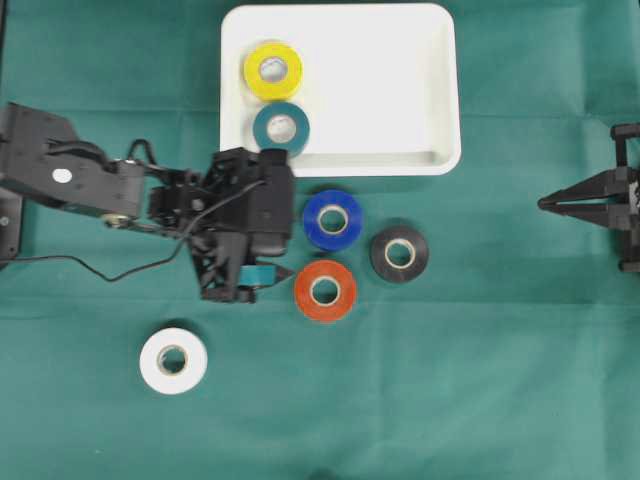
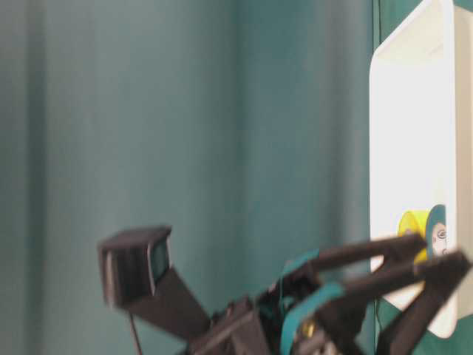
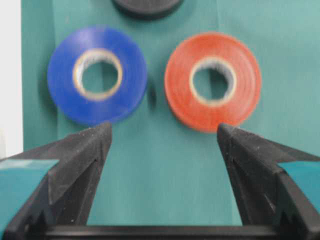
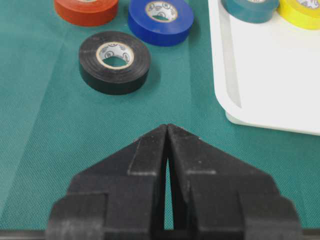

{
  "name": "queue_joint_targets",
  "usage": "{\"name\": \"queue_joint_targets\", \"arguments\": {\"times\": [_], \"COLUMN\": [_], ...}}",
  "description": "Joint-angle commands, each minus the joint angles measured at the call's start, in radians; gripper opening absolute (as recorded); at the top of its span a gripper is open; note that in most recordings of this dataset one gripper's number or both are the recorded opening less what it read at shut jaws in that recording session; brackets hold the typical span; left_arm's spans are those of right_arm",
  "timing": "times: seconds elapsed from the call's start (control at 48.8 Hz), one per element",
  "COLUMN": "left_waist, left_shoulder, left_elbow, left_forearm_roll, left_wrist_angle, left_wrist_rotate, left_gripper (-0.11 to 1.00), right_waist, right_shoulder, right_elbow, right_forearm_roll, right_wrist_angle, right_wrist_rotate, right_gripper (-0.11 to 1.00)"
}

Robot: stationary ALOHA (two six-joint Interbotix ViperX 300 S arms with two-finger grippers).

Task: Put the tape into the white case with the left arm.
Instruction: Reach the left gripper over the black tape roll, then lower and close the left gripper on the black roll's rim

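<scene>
1. A green cloth (image 1: 480,400) covered the whole table in the overhead view.
2. The cloth showed a fine woven texture and faint fold creases running across it.
3. Light fell evenly from above, and things on the cloth cast only soft, short shadows.
4. At the far left edge a narrow dark strip (image 1: 2,60) bordered the cloth.
5. In the table-level view the cloth (image 2: 185,111) appeared blurred, with broad bands of lighter and darker green.

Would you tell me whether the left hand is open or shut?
Open: the left hand shows a wide gap between its fingers, holding nothing.

Black tape (image 3: 147,7) cropped by top edge
</scene>
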Motion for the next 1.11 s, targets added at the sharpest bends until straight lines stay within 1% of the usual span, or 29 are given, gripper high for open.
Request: {"name": "queue_joint_targets", "arguments": {"times": [0.0,0.246,0.738,1.087], "left_waist": [0.014,0.046,0.057,0.064], "left_shoulder": [0.02,0.106,0.265,0.353], "left_elbow": [-0.061,-0.147,-0.345,-0.457], "left_forearm_roll": [0.0,-0.002,0.002,0.003], "left_wrist_angle": [0.0,0.0,0.048,0.1], "left_wrist_rotate": [0.0,0.0,0.003,0.005], "left_gripper": [0.85,0.85,0.85,0.85], "right_waist": [-0.002,-0.002,-0.002,-0.002], "right_shoulder": [0.005,0.005,0.005,0.005], "right_elbow": [-0.009,-0.009,-0.009,-0.009], "right_forearm_roll": [0.0,-0.002,0.0,0.0], "right_wrist_angle": [-0.011,-0.011,-0.011,-0.011], "right_wrist_rotate": [0.002,0.002,0.002,0.002], "right_gripper": [-0.09,-0.09,-0.09,-0.09]}}
